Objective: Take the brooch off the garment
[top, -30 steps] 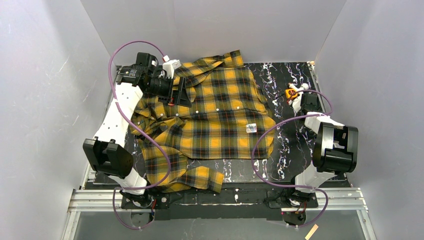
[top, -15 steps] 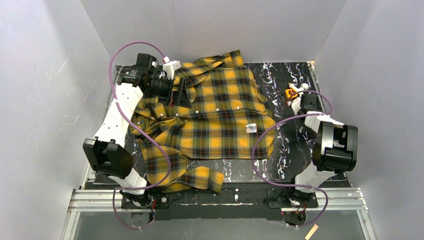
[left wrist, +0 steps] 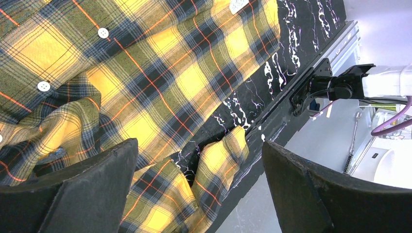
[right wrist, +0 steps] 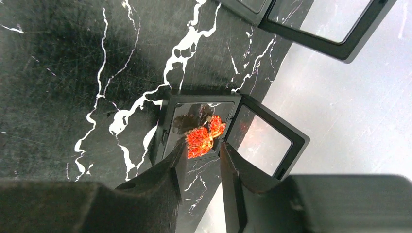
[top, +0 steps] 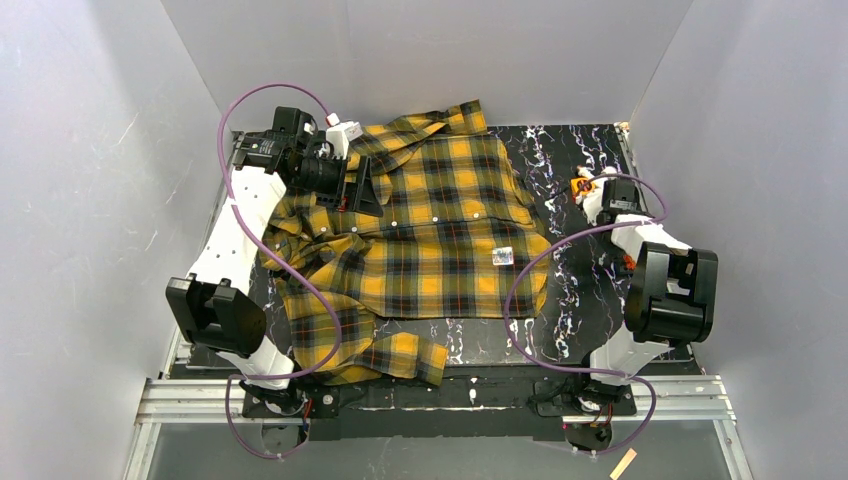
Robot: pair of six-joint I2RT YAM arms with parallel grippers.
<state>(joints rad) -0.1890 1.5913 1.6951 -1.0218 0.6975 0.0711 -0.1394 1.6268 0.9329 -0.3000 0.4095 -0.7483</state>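
Sprawling over the marbled table (top: 580, 290), the garment (top: 440, 250) lay beneath the left gripper (left wrist: 199, 145), jaws wide and empty. Beyond, the right gripper (right wrist: 204, 145) stood slightly parted, just above the orange-red brooch (right wrist: 204, 133) resting in an open black case (right wrist: 204, 98).

The left gripper (left wrist: 198, 158) hangs above a yellow-and-black plaid flannel shirt (left wrist: 160, 73), its two black fingers (left wrist: 87, 189) spread wide. Several white snap buttons (left wrist: 103, 32) dot the cloth. A small white label (left wrist: 238, 5) sits at the top edge, beside a black, white-veined marble table (left wrist: 303, 43).
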